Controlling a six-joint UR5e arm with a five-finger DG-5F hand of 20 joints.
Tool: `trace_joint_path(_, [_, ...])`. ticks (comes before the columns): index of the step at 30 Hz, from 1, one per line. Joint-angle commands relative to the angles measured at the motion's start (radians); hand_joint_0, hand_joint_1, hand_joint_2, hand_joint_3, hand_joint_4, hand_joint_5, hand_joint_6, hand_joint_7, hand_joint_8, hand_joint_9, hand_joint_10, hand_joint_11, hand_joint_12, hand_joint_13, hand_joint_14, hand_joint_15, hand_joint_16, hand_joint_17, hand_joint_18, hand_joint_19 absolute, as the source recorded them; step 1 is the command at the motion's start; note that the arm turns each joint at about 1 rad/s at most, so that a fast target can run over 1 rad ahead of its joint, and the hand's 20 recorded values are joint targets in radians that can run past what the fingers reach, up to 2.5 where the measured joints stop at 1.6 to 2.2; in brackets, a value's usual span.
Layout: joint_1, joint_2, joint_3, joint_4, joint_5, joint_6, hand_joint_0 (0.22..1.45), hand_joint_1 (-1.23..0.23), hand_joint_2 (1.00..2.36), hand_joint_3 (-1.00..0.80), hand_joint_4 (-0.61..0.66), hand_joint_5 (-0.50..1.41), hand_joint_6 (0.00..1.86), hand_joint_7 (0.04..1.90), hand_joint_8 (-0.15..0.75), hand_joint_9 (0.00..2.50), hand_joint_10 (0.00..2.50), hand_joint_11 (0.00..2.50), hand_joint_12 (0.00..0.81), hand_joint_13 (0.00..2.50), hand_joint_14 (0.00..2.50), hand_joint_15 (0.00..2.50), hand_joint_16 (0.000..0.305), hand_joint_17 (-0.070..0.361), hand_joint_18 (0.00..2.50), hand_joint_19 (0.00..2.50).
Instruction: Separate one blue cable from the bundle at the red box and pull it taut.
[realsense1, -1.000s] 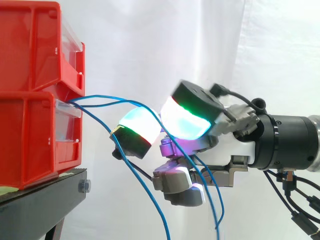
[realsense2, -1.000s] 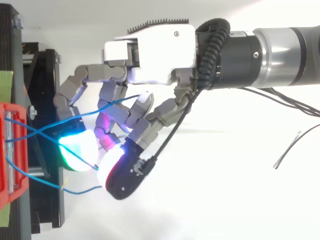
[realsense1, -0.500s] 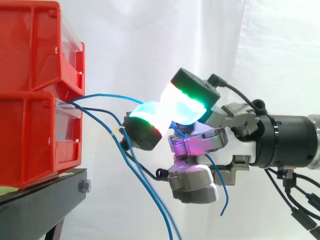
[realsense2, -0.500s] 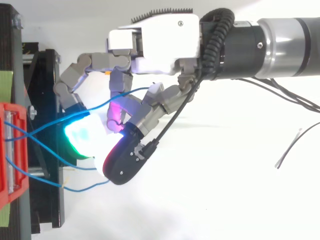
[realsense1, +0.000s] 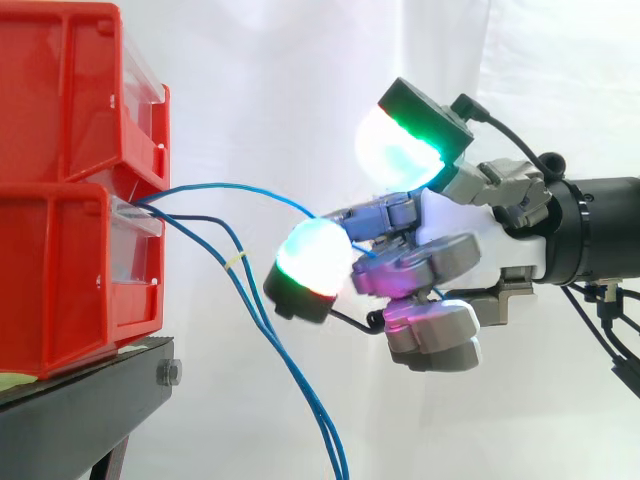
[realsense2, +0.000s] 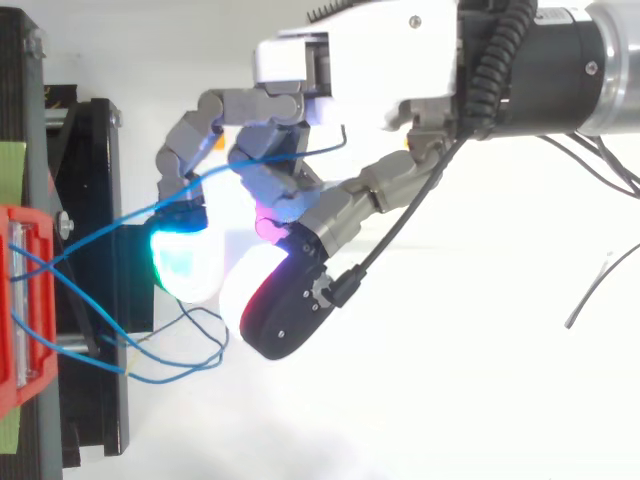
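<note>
**A:** Where does the blue cable (realsense1: 240, 186) run?

**B:** It leaves the front of the red box (realsense1: 60, 280), arcs up and across open air, and enters the hand (realsense1: 430, 265). It lies loose across the fingers. In the top view it passes over them, and a short free end sticks out on the far side. It bows between box and hand, so it is not yet taut.

**A:** And the rest of the bundle (realsense2: 165, 381)?

**B:** It leaves the same opening and droops below the hand, well clear of the lifted strand. One hanging strand passes just beside the lowest glowing fingertip (realsense1: 315, 255).

**A:** What could go wrong?

**B:** Three things, as I judge it.
- The free end past the fingers looks short. If the grip stays loose, the cable may slide out as tension rises.
- A pull that sweeps low could snag the hanging strand on that fingertip and drag it along, undoing the separation.
- How the cable is anchored inside the box cannot be seen. A hard pull might tug the box on its black stand (realsense1: 90, 390) or yank the cable free.

**A:** What guards against that?

**B:** Probably a level, gradual pull away from the box.
</note>
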Motion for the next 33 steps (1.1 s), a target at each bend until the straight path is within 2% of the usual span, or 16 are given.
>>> trace_joint_path(1, [0.002, 0.000, -0.005, -0.001, 0.001, -0.009, 0.40, -0.65, 1.00, -0.50, 0.23, -0.25, 0.87, 0.72, 0.394, 0.39, 2.50, 0.94, 0.468, 1.13, 0.70, 1.26, 0.071, 0.159, 1.24, 1.33])
trace_joint_path(2, [0.004, 0.000, -0.009, -0.001, 0.002, -0.009, 0.40, -0.65, 1.00, -0.50, 0.23, -0.25, 0.87, 0.71, 0.401, 0.37, 2.50, 0.97, 0.462, 1.04, 1.25, 1.08, 0.070, 0.156, 1.29, 1.47])
trace_joint_path(3, [0.004, 0.000, -0.009, -0.001, 0.002, -0.009, 0.40, -0.65, 1.00, -0.50, 0.24, -0.26, 0.87, 0.71, 0.399, 0.36, 2.50, 0.96, 0.460, 1.01, 1.39, 1.05, 0.068, 0.154, 1.30, 1.52])
trace_joint_path(4, [0.005, 0.000, -0.026, 0.003, 0.008, -0.009, 0.41, -0.65, 1.00, -0.50, 0.24, -0.26, 0.87, 0.70, 0.400, 0.32, 2.50, 0.98, 0.454, 0.92, 1.97, 0.91, 0.066, 0.147, 1.34, 1.66])
trace_joint_path(5, [0.008, 0.000, -0.042, 0.008, 0.018, -0.006, 0.41, -0.64, 1.00, -0.50, 0.23, -0.26, 0.87, 0.70, 0.398, 0.28, 2.50, 0.95, 0.444, 0.87, 2.32, 0.87, 0.064, 0.144, 1.32, 1.64])
trace_joint_path(7, [0.013, 0.000, -0.055, 0.029, 0.036, -0.001, 0.42, -0.62, 1.00, -0.50, 0.24, -0.26, 0.87, 0.69, 0.402, 0.26, 2.50, 0.99, 0.440, 0.79, 2.50, 0.87, 0.062, 0.140, 1.28, 1.58])
trace_joint_path(10, [0.015, 0.000, -0.055, 0.081, 0.048, 0.014, 0.43, -0.60, 1.00, -0.50, 0.23, -0.25, 0.87, 0.69, 0.396, 0.24, 2.50, 1.03, 0.432, 0.77, 2.50, 0.92, 0.062, 0.140, 1.22, 1.34])
trace_joint_path(12, [0.015, 0.000, -0.055, 0.088, 0.048, 0.019, 0.43, -0.59, 1.00, -0.50, 0.22, -0.25, 0.87, 0.70, 0.399, 0.24, 2.50, 1.05, 0.438, 0.77, 2.50, 0.93, 0.061, 0.138, 1.18, 1.13])
trace_joint_path(13, [0.015, 0.000, -0.054, 0.089, 0.048, 0.020, 0.43, -0.58, 1.00, -0.50, 0.22, -0.25, 0.88, 0.70, 0.395, 0.24, 2.50, 1.08, 0.435, 0.77, 2.50, 0.94, 0.063, 0.141, 1.15, 0.91])
trace_joint_path(17, [0.015, 0.000, -0.055, 0.092, 0.048, 0.028, 0.43, -0.57, 1.00, -0.50, 0.21, -0.25, 0.88, 0.69, 0.393, 0.27, 2.50, 1.23, 0.451, 0.89, 2.50, 1.04, 0.066, 0.148, 1.14, 0.59])
trace_joint_path(19, [0.015, 0.000, -0.055, 0.092, 0.050, 0.033, 0.44, -0.56, 1.00, -0.50, 0.20, -0.25, 0.87, 0.71, 0.396, 0.32, 2.50, 1.28, 0.473, 0.99, 2.50, 1.08, 0.067, 0.151, 1.19, 0.58])
trace_joint_path(23, [0.012, 0.000, -0.055, 0.091, 0.074, 0.040, 0.44, -0.55, 1.00, -0.50, 0.22, -0.25, 0.87, 0.69, 0.406, 0.47, 2.50, 1.56, 0.540, 1.29, 2.50, 1.21, 0.077, 0.173, 1.54, 0.66])
trace_joint_path(26, [0.010, 0.000, -0.055, 0.091, 0.120, 0.051, 0.44, -0.53, 1.00, -0.50, 0.28, -0.25, 0.82, 0.68, 0.440, 0.65, 2.50, 1.78, 0.601, 1.55, 2.50, 1.32, 0.083, 0.187, 1.90, 0.73])
trace_joint_path(27, [0.012, 0.000, -0.055, 0.091, 0.136, 0.056, 0.44, -0.52, 1.00, -0.50, 0.30, -0.24, 0.77, 0.71, 0.449, 0.75, 2.50, 1.91, 0.627, 1.69, 2.50, 1.40, 0.253, 0.190, 2.08, 0.76])
trace_joint_path(31, [0.010, 0.000, -0.055, 0.089, 0.159, 0.060, 0.44, -0.52, 1.00, -0.50, 0.33, -0.22, 0.69, 0.83, 0.483, 0.89, 2.50, 2.12, 0.658, 1.84, 2.50, 1.42, 0.265, 0.199, 2.29, 0.76])
trace_joint_path(33, [0.012, 0.000, -0.055, 0.089, 0.177, 0.056, 0.44, -0.52, 1.00, -0.50, 0.33, -0.21, 0.65, 0.90, 0.473, 0.89, 2.50, 2.00, 0.662, 1.88, 2.50, 1.41, 0.267, 0.200, 2.36, 0.75])
